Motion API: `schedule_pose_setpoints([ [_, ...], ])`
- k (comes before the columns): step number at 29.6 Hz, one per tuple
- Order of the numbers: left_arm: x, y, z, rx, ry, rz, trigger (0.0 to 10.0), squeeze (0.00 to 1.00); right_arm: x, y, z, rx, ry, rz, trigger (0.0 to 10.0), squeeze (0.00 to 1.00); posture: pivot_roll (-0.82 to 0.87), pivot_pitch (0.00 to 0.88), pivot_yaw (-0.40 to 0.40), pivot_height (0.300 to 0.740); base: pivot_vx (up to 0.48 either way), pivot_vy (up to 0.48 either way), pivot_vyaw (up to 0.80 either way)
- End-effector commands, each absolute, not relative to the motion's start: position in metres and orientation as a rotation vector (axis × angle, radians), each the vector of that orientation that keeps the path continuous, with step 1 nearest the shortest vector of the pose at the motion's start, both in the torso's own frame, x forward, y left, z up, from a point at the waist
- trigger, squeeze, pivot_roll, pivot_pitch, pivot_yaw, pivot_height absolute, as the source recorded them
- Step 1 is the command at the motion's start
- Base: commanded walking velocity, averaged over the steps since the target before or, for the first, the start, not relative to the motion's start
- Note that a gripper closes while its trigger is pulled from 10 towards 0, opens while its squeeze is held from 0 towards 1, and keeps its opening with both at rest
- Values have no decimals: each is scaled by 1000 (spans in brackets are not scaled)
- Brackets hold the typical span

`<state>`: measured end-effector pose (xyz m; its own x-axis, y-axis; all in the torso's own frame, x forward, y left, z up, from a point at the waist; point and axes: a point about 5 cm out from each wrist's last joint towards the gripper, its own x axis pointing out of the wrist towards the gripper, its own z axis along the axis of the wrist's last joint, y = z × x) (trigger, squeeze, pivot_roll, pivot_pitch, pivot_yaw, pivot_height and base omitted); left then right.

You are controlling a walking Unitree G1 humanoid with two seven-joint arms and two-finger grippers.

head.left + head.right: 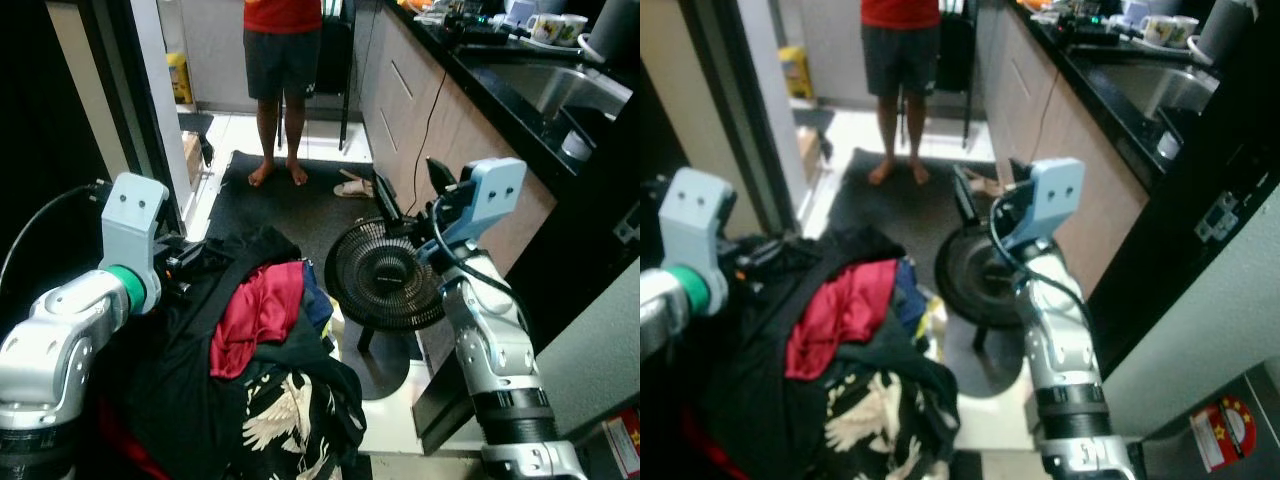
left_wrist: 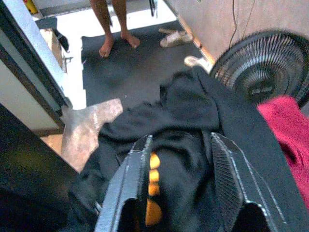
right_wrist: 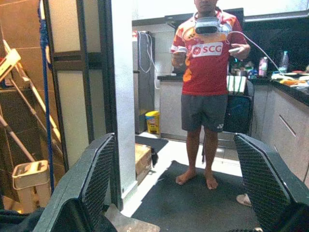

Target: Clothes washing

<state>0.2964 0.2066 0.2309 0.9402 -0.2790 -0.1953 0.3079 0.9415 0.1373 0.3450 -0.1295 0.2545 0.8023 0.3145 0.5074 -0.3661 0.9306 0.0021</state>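
One clothes pile [image 1: 250, 370], two pincers spread apart

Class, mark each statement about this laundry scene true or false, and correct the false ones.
1. The left gripper is pressed into a black garment. True.
2. The right gripper holds the red garment. False: its fingers are open with nothing between them, raised in the air; the red garment lies on the clothes pile.
3. A black floor fan stands beside the pile. True.
4. The person is sitting on a chair. False: the person stands barefoot on a dark mat.
5. Cups sit on the counter. True.
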Motion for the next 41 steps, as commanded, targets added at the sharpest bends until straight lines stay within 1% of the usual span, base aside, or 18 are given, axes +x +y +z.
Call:
schedule_pose_setpoints([
  [1, 293, 205, 231, 204, 182, -306, 10000, 1000, 345, -131, 251, 112, -510, 362, 10000, 0, 86, 65, -33, 740, 0, 0, 0],
  [7, 293, 215, 216, 223, 257, -250, 10000, 1000, 346, -130, 250, 114, -506, 365, 10000, 0, 87, 69, -34, 740, 0, 0, 0],
  [8, 291, 219, 206, 221, 311, -230, 10000, 1000, 345, -130, 250, 114, -504, 364, 10000, 0, 86, 72, -33, 740, 0, 0, 0],
  [10, 288, 219, 197, 218, 354, -225, 10000, 1000, 345, -130, 249, 115, -502, 364, 10000, 0, 86, 72, -33, 740, 0, 0, 0],
  [11, 287, 218, 194, 214, 367, -223, 10000, 686, 345, -130, 249, 115, -501, 364, 10000, 0, 86, 72, -33, 740, 0, 0, 0],
  [12, 287, 218, 194, 214, 367, -223, 10000, 686, 345, -130, 249, 115, -501, 364, 10000, 0, 86, 72, -33, 740, 0, 0, 0],
  [13, 287, 219, 189, 212, 383, -219, 10000, 0, 345, -130, 249, 116, -501, 365, 10000, 0, 86, 72, -33, 740, 0, 0, 0],
  [17, 286, 220, 184, 216, 397, -210, 10000, 0, 345, -130, 249, 117, -502, 365, 10000, 0, 82, 76, -32, 740, 0, 0, 0],
  [18, 285, 220, 182, 217, 400, -202, 5608, 0, 345, -130, 249, 119, -502, 365, 10000, 0, 82, 76, -33, 740, 0, 0, 0],
  [21, 285, 220, 182, 217, 400, -202, 5608, 0, 345, -130, 249, 119, -502, 365, 10000, 0, 82, 76, -33, 740, 0, 0, 0],
  [22, 285, 220, 181, 220, 397, -197, 235, 0, 345, -130, 249, 120, -502, 365, 10000, 0, 82, 76, -33, 740, 0, 0, 0],
  [23, 285, 220, 181, 224, 389, -192, 0, 0, 345, -130, 249, 121, -502, 365, 10000, 0, 84, 75, -33, 740, 0, 0, 0],
  [33, 287, 219, 188, 231, 334, -181, 0, 0, 345, -130, 250, 125, -504, 364, 10000, 0, 84, 75, -33, 740, 0, 0, 0],
  [41, 290, 207, 214, 229, 177, -205, 0, 0, 346, -130, 250, 127, -503, 358, 10000, 0, 83, 73, -30, 740, 0, 0, 0],
])
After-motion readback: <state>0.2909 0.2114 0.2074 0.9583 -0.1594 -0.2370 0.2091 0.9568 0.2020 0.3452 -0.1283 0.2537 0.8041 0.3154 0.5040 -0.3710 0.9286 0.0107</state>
